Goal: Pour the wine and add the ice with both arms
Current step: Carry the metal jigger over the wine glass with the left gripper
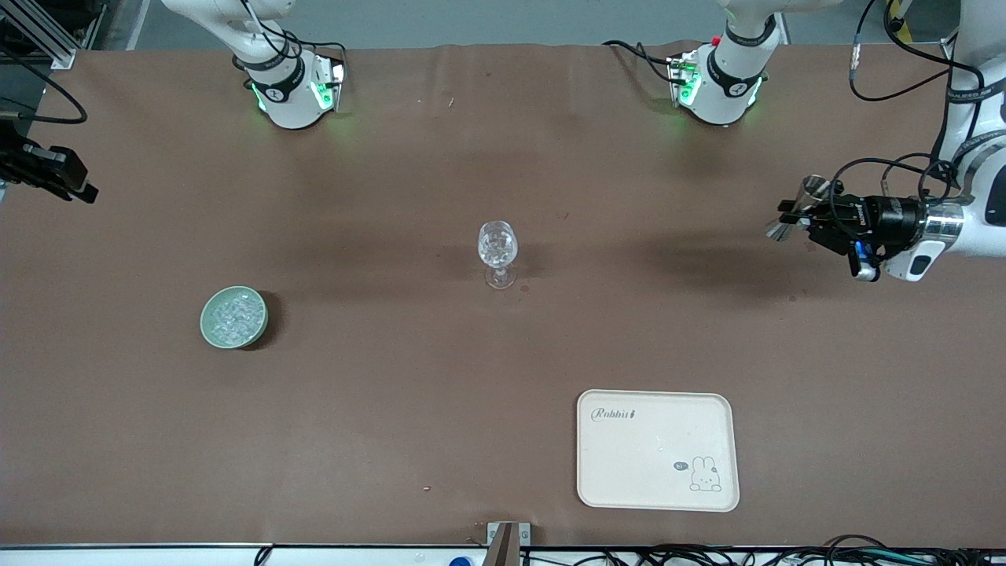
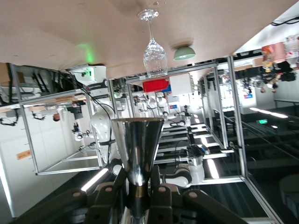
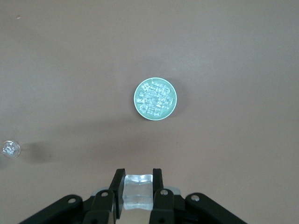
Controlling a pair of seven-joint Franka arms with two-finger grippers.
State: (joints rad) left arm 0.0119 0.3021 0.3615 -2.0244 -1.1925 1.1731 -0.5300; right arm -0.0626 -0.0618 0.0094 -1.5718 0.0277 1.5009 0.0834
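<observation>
A clear stemmed glass (image 1: 497,251) stands at the table's middle, its cup glinting whitish; the left wrist view also catches the glass (image 2: 154,51). Toward the right arm's end sits a green bowl (image 1: 233,316) heaped with ice (image 3: 155,99). My right gripper (image 3: 138,186) hangs high over the table beside that bowl, shut on one clear ice cube (image 3: 138,191). My left gripper (image 1: 798,216) hovers over the left arm's end of the table, shut on the waist of a steel double-cone jigger (image 2: 135,144). No wine is in view.
A cream tray (image 1: 629,464) with a rabbit print lies near the front edge, toward the left arm's end. Both arm bases (image 1: 291,94) glow green along the back edge. A black device (image 1: 47,169) juts in at the right arm's end.
</observation>
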